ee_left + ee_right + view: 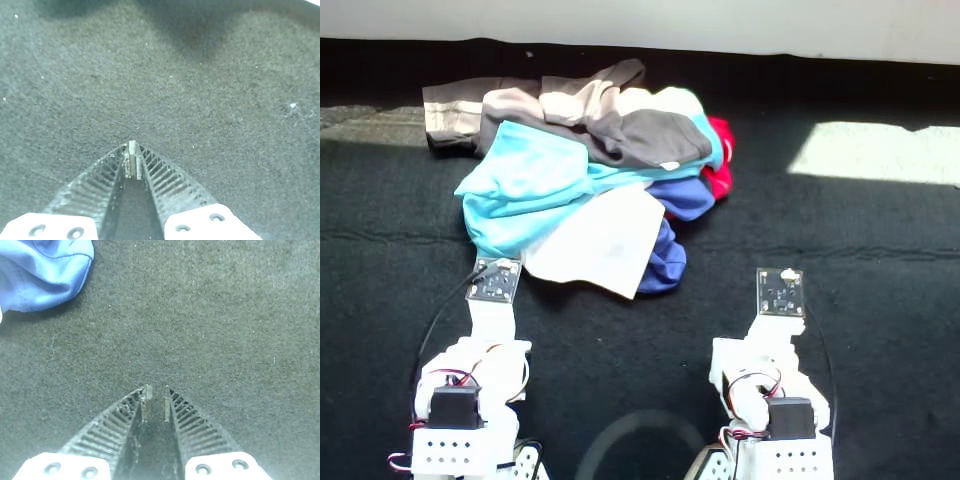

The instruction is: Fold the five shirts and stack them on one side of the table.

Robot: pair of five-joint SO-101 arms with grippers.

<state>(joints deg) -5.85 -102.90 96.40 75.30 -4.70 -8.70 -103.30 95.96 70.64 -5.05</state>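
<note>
Left gripper (131, 161) has its tips pressed right together with nothing between them, sitting low over the black felt mat (210, 90). Right gripper (156, 402) has a thin gap between its tips and holds nothing either, with the same bare felt under it.

Going outward, the heap of shirts (590, 170) is just ahead of both. Nothing is folded yet, all 5 are tangled in 1 pile. The white shirt (605, 240) is closest, its hem lying just past the left gripper's nose and over toward the right gripper's side. The cyan shirt (525, 185) is straight ahead of the left gripper, partly under the white. The blue shirt (45, 270) pokes out ahead of the right gripper, off toward the left arm's side, near but not touching. Farther back are the red shirt (722, 160) and the grey-and-cream shirt (610, 120).

Handling guess: thin, light, floppy fabric, nothing fragile, but it'll bunch up and drag its neighbours since they all overlap. I'd pinch the white one at a free corner or hem, since it sits on top at the near side, then pull it onto open felt. The felt looks grippy, so sliding could wrinkle things. Nothing hard is in the way, just the other shirts, plus a sun patch (880, 150) well out past the right gripper.
</note>
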